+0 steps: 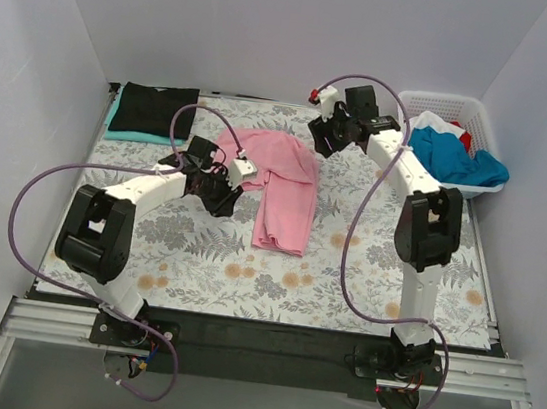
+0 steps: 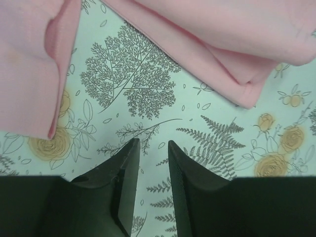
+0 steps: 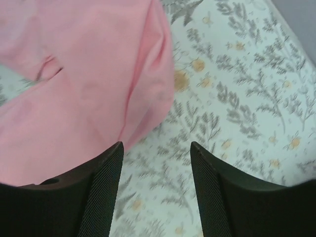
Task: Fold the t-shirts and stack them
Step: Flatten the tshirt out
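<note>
A pink t-shirt [image 1: 285,181] lies partly folded on the middle of the table, with a long strip running toward the near edge. My left gripper [image 1: 218,195] hovers just left of it, slightly open and empty. In the left wrist view [image 2: 153,143] pink cloth [image 2: 207,34] lies ahead of the fingers, apart from them. My right gripper [image 1: 320,140] is over the shirt's far right edge, open and empty. In the right wrist view [image 3: 157,144] the shirt [image 3: 74,74] lies ahead and to the left. A folded black t-shirt [image 1: 155,106] rests on a teal one [image 1: 127,132] at the back left.
A white lattice basket [image 1: 467,111] at the back right holds a blue t-shirt [image 1: 456,160] plus white and red cloth. The floral tablecloth [image 1: 376,268] covers the table. White walls close in the left, back and right sides.
</note>
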Tool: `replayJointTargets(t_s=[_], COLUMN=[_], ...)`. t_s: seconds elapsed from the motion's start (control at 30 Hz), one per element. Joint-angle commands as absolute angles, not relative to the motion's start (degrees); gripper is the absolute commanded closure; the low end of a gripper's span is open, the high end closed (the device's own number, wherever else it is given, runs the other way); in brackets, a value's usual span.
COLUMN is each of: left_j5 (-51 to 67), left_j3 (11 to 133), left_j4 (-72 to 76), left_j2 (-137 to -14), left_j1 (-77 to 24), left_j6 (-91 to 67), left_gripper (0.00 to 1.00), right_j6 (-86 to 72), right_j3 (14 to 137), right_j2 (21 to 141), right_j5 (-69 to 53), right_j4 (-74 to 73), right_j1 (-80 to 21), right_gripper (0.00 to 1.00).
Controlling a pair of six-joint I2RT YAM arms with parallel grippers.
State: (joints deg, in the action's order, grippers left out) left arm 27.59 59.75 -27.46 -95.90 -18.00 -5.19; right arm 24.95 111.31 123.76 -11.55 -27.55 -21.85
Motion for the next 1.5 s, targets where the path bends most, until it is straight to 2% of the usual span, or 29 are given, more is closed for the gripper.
replayJointTargets(t_s=[0.0,0.1,0.27,0.5,0.6,0.67,0.77,0.83,0.9,1.0,1.07,1.13,1.23,1.27,1.33,1.37,1.4,1.43,1.47], left_j5=[27.96,25.59,23.12,18.11,16.26,15.65,16.17,16.61,16.61,16.44,16.35,16.61,17.14,17.14,16.96,16.96,16.79,16.79,17.22], left_j3=[62.66,67.31,76.28,81.74,80.08,78.23,74.45,71.55,69.44,65.49,63.20,62.14,61.26,61.09,60.65,59.95,59.42,58.98,58.45], left_j4=[-29.62,-29.44,-29.71,-29.27,-29.18,-29.18,-29.44,-30.41,-30.50,-30.32,-30.15,-29.88,-29.62,-29.53,-29.53,-29.71,-30.06,-30.23,-31.28], left_j2=[-92.36,-95.96,-105.81,-114.52,-115.23,-114.70,-112.24,-110.05,-107.94,-106.35,-105.03,-104.33,-103.45,-103.19,-102.83,-102.22,-101.87,-101.34,-100.82], left_j1=[-17.14,-15.56,-14.24,-14.06,-13.98,-13.80,-13.71,-13.71,-13.54,-13.54,-13.45,-13.54,-13.45,-13.45,-13.45,-13.45,-13.36,-12.92,-12.48], left_j6=[-7.56,-6.69,-5.72,-2.20,-0.53,-0.18,1.41,1.49,1.32,1.06,0.88,0.44,-1.74,-1.93,-2.28,-2.29,-2.02,-1.76,-1.24], left_gripper=[0.70,0.63,0.52,0.46,0.45,0.49,0.59,0.65,0.67,0.67,0.66,0.62,0.60,0.60,0.64,0.68,0.75,0.80,0.87], right_j6=[24.27,20.41,17.05,13.10,12.75,12.66,12.48,12.57,12.31,11.69,11.34,10.73,10.20,10.11,10.11,10.19,10.54,11.07,12.90], right_j3=[103.47,91.61,76.41,71.28,70.67,70.40,70.66,71.10,71.19,72.15,72.86,73.21,72.77,72.51,72.25,72.16,71.98,71.72,71.54], right_j2=[112.87,107.50,103.19,105.29,106.87,108.63,111.18,112.67,113.29,114.34,114.87,115.31,115.49,115.58,115.84,116.01,115.75,115.32,114.70], right_j5=[-20.03,-25.63,-30.66,-31.91,-31.55,-30.51,-28.66,-27.69,-27.42,-27.69,-28.12,-28.56,-26.81,-24.63,-21.55,-18.66,-16.89,-15.31,-12.68], right_j4=[-35.49,-37.17,-36.83,-33.66,-33.49,-33.49,-33.22,-33.14,-32.78,-32.26,-31.82,-31.82,-31.20,-30.85,-30.67,-30.76,-30.76,-30.76,-30.67], right_j1=[-21.36,-21.53,-22.67,-24.87,-25.66,-26.19,-26.37,-26.37,-26.37,-26.89,-27.24,-27.77,-29.35,-29.70,-30.32,-30.24,-30.23,-30.23,-29.97], right_gripper=[0.38,0.44,0.45,0.37,0.36,0.36,0.45,0.55,0.61,0.64,0.64,0.57,0.56,0.58,0.70,0.85,0.94,0.99,0.99])
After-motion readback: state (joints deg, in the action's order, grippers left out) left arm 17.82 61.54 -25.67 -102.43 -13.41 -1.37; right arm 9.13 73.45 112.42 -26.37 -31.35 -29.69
